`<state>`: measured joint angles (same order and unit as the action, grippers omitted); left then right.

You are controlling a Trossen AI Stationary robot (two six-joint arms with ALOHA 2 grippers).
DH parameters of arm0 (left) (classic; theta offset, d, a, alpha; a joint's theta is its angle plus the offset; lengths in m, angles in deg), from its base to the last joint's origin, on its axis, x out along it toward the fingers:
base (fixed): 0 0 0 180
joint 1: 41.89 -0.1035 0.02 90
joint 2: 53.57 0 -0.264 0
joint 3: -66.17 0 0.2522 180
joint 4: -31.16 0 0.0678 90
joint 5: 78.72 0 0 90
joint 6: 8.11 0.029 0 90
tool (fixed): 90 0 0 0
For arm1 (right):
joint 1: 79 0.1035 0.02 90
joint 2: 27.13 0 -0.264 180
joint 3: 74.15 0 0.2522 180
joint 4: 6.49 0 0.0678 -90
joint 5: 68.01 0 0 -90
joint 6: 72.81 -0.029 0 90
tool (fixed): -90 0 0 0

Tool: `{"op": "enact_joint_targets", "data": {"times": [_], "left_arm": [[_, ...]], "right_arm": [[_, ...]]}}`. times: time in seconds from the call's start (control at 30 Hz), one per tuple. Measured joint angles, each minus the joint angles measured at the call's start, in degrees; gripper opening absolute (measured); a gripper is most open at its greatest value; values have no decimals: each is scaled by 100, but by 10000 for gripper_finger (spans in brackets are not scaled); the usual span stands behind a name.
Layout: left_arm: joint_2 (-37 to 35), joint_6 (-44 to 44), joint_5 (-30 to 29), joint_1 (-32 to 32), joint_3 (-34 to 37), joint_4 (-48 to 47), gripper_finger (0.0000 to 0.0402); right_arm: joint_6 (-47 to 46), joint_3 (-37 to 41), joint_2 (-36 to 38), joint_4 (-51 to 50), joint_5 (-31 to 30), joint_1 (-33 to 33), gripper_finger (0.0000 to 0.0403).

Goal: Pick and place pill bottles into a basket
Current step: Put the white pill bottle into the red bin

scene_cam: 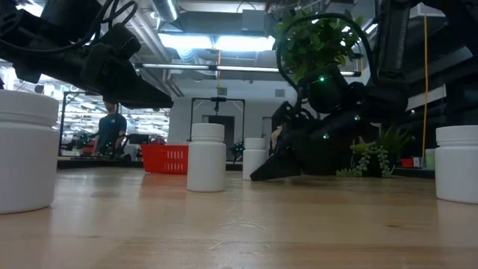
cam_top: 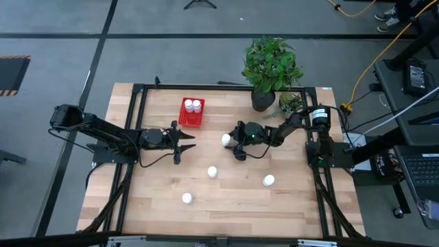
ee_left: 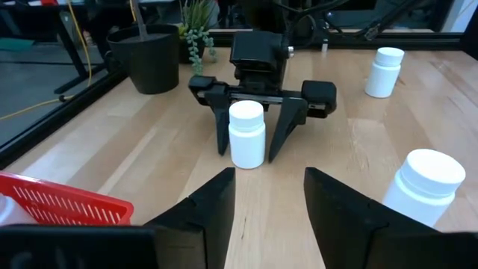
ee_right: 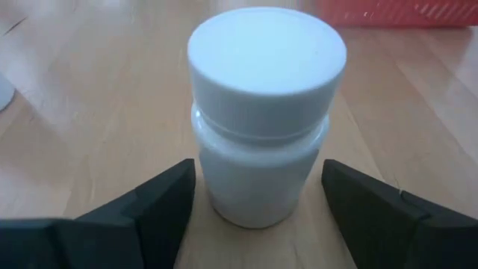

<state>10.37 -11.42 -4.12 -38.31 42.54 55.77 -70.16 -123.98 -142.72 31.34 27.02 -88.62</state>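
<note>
Your right gripper point(cam_top: 232, 142) sits low on the bench point(cam_top: 295, 199) with its jaws spread wide, one on each side of an upright pill bottle point(cam_top: 226, 139), cap up, long axis vertical, not yet squeezed. Your left gripper point(cam_top: 186, 140) hovers just beside the red basket point(cam_top: 191, 121), jaws parted and empty. Two bottles point(cam_top: 193, 105) stand in the basket; three more bottles point(cam_top: 212, 171) stand upright, scattered nearer the bench's front edge.

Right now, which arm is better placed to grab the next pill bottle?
The right. The right gripper is down at the table with open fingers on either side of a pill bottle, not yet closed. The left gripper is empty beside the red basket, farther from any bottle.
</note>
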Motion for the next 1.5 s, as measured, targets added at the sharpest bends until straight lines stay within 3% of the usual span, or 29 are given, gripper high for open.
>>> {"op": "enact_joint_targets", "data": {"times": [0.53, 0.9, 1.2, 1.5], "left_arm": [[0, 0, 2, 1, 0, 0, 153], [0, 0, 0, -1, 0, 0, 154], [0, 0, 0, -1, 0, 0, 154], [0, -1, 2, 1, -2, 0, 154]], "right_arm": [[-95, -3, -4, 55, 2, 2, 296], [62, -4, -4, 70, 1, 48, 263], [248, -134, -7, -32, 13, 164, 261], [213, -440, -491, 35, 55, 160, 261]]}}
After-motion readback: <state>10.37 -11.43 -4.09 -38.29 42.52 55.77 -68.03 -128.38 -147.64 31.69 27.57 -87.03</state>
